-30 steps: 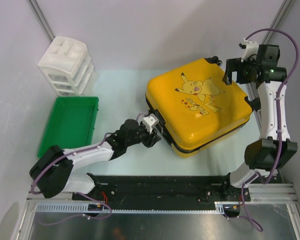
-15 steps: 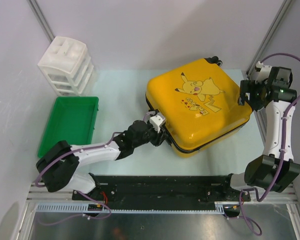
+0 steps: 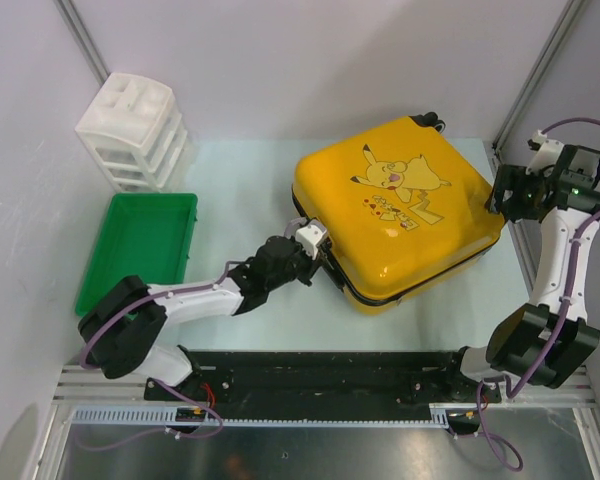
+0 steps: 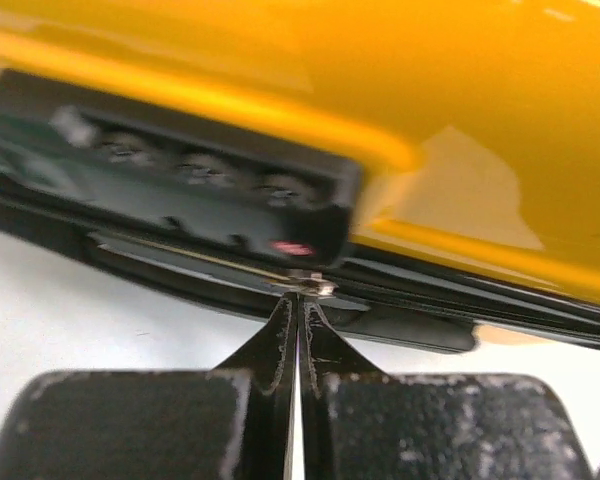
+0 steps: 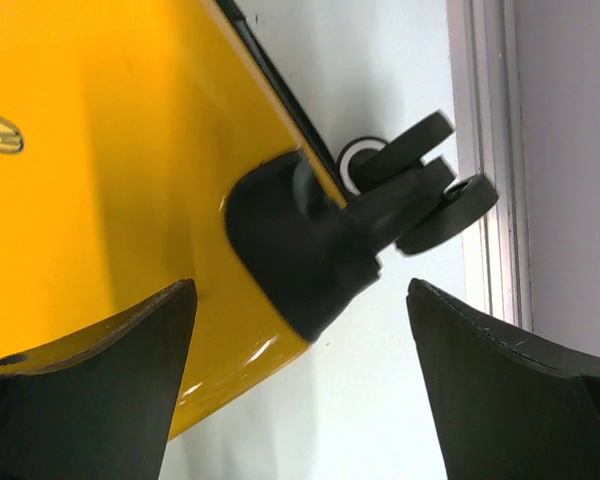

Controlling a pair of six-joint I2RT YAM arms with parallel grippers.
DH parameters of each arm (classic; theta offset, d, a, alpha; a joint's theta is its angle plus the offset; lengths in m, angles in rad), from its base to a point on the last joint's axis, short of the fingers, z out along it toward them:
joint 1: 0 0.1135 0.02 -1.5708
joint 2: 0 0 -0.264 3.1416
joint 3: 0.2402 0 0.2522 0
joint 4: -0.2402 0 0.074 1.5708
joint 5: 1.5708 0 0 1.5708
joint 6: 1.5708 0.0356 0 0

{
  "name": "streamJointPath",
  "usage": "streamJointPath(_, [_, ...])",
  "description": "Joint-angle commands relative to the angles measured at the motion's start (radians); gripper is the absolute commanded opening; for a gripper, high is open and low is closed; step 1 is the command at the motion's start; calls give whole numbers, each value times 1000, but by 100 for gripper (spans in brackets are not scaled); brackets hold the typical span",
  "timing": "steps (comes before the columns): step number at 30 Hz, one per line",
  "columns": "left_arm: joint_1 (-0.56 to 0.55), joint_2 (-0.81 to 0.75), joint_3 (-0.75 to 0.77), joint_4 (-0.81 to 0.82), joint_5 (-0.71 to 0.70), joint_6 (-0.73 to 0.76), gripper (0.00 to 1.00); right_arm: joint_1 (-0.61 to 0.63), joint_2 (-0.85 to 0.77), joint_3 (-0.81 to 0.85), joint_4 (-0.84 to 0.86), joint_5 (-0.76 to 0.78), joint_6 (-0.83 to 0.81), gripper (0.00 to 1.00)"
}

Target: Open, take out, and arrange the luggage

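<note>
At far left, one white drawer unit (image 3: 130, 130); just nearer, one green tray (image 3: 140, 250). Right of the tray, one left gripper (image 4: 298, 308) with fingertips (image 4: 278, 345) squeezed together, against a small metal tab (image 4: 310, 287) on the black zipper trim (image 4: 430, 315); cannot tell whether pinched. Centre-right on the table (image 3: 250, 170), one luggage (image 3: 400, 215), flat, closed, print upward. At its right corner, one right gripper (image 5: 300, 290) with jaws wide apart, astride one black twin wheel (image 5: 420, 190)

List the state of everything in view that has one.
suitcase, closed, lying flat, print up.
left gripper, shut at the zipper.
right gripper, open, flanking the corner by a wheel.
tray, empty.
drawer unit, drawers look shut.
</note>
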Motion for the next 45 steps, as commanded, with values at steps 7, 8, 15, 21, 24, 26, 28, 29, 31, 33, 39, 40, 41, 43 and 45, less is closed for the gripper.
streamJointPath(7, [140,-106,-65,48,61,111,0,-51,119,-42,-1,71,-88,88])
streamJointPath(8, [150,-127,-79,48,71,117,0,-50,122,-42,0,73,-94,88])
streamJointPath(15, [113,-211,-136,48,190,107,34,-51,129,-42,14,73,-96,88])
streamJointPath(21, [39,-149,-101,100,102,95,36,-50,130,-42,14,59,-88,87])
streamJointPath(24, [24,-94,-71,134,75,91,36,-50,130,-42,14,62,-91,87])
streamJointPath(26, [18,-60,-55,146,69,94,36,-51,129,-42,14,64,-96,87])
streamJointPath(28, [12,-38,-44,161,43,99,37,-51,130,-42,14,64,-97,88])
streamJointPath(29, [12,-20,-30,166,36,96,36,-51,130,-42,16,62,-99,87])
streamJointPath(31, [10,-6,-21,184,15,93,36,-51,132,-42,16,64,-99,87])
streamJointPath(33, [9,8,-15,206,4,93,34,-51,135,-42,14,65,-99,88])
streamJointPath(39, [4,28,-12,244,-8,88,31,-54,142,-42,19,62,-99,87])
streamJointPath(40, [3,31,-13,249,-7,88,31,-54,144,-42,20,61,-97,87])
streamJointPath(41, [1,35,-16,257,-10,88,29,-54,145,-42,19,61,-97,87])
streamJointPath(43, [1,34,-19,270,-8,88,20,-54,147,-42,23,60,-97,87])
streamJointPath(45, [1,22,-25,270,18,88,3,-56,149,-42,25,61,-97,87])
